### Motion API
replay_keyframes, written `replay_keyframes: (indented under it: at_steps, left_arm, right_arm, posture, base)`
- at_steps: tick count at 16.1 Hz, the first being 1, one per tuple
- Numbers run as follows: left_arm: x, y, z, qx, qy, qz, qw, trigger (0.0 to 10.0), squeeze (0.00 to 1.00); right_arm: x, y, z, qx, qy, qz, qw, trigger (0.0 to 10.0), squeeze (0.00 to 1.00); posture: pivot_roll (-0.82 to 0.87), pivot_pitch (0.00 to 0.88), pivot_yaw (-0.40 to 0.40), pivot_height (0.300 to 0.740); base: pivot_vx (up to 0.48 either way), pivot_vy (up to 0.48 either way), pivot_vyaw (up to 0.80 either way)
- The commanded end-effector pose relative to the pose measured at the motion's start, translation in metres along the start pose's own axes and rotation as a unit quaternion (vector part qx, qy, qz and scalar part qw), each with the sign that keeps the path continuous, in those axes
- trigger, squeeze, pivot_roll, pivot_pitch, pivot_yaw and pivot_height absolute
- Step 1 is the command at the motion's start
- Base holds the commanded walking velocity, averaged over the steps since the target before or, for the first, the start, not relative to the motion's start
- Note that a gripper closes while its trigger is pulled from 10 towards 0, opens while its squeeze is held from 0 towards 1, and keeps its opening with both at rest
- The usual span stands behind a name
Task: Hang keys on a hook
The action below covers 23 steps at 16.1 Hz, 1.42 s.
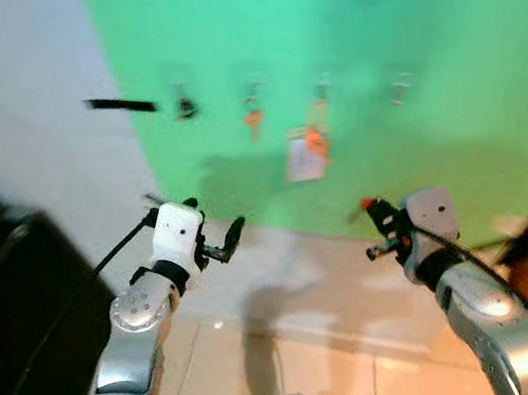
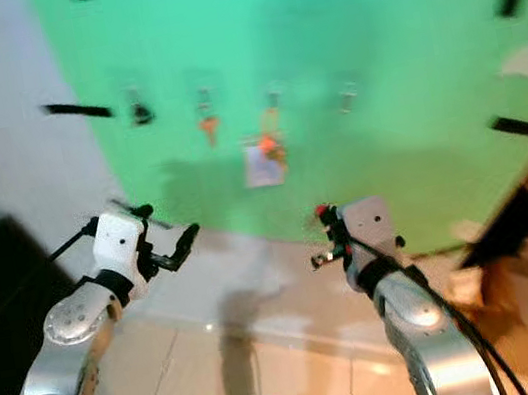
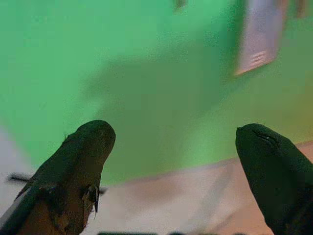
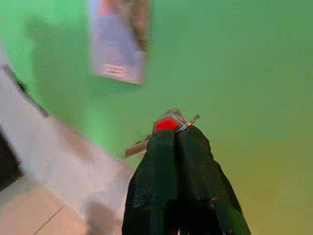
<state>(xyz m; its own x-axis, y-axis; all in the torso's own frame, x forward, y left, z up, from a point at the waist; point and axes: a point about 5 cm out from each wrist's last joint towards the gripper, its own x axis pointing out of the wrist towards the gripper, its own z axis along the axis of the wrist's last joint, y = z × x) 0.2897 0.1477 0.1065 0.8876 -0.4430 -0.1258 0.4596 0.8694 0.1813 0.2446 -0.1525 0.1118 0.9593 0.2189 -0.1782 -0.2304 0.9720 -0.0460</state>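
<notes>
No text, label, brand, number or sign can be read anywhere. The pale card (image 1: 303, 153) hanging on the green wall (image 1: 404, 63), near the centre of the head views, carries a few faint printed lines near its lower edge, but they are too blurred to make out.
</notes>
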Motion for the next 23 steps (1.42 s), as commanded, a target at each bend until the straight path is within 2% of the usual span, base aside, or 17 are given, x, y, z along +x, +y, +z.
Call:
replay_keyframes:
  at_steps: [1,6,10,13,14,15,19,23]
  left_arm:
    - [-0.002,0.001,0.002,0.003,-0.003,-0.001,1.000,10.0,0.00]
    - [0.002,0.001,0.005,-0.005,-0.007,-0.005,1.000,10.0,0.00]
    - [0.003,-0.004,0.017,0.009,-0.024,-0.054,0.998,10.0,0.00]
    - [-0.001,-0.012,0.027,0.007,-0.040,-0.138,0.990,10.0,0.00]
    - [-0.005,-0.020,0.035,-0.010,-0.057,-0.201,0.978,10.0,0.00]
    - [-0.008,-0.024,0.037,-0.013,-0.059,-0.232,0.971,10.0,0.00]
    - [-0.011,-0.027,0.040,-0.013,-0.048,-0.274,0.961,10.0,0.00]
    - [-0.013,-0.028,0.041,-0.019,-0.043,-0.289,0.956,10.0,0.00]
  right_arm:
    - [0.001,0.002,0.006,0.016,-0.009,0.005,1.000,10.0,0.00]
    - [0.000,0.004,0.014,0.017,-0.027,0.026,0.999,10.0,0.00]
    - [0.006,0.012,0.031,0.038,-0.052,0.069,0.996,10.0,0.00]
    - [0.012,0.004,0.046,0.055,-0.078,0.065,0.993,10.0,0.00]
    - [0.013,-0.001,0.053,0.064,-0.091,0.063,0.992,10.0,0.00]
    - [0.014,-0.003,0.058,0.069,-0.097,0.063,0.991,10.0,0.00]
    - [0.018,-0.007,0.076,0.084,-0.121,0.075,0.986,10.0,0.00]
    - [0.027,-0.010,0.092,0.062,-0.129,0.104,0.984,10.0,0.00]
  posture:
    - [-0.08,0.000,-0.024,0.740]
    - [-0.09,0.000,-0.006,0.740]
    - [-0.08,0.000,-0.013,0.740]
    - [-0.07,0.000,-0.020,0.740]
    - [-0.07,0.000,-0.020,0.740]
    - [-0.07,0.000,-0.020,0.740]
    - [-0.08,0.000,-0.011,0.740]
    - [-0.09,0.000,-0.009,0.740]
  base:
    - [0.000,-0.300,-0.52]
    - [0.000,-0.125,0.00]
    - [0.000,0.000,0.00]
    - [0.000,0.000,0.00]
    - [0.000,0.000,0.00]
    - [0.000,0.000,0.00]
    - [0.000,0.000,0.00]
    - [0.000,0.000,0.00]
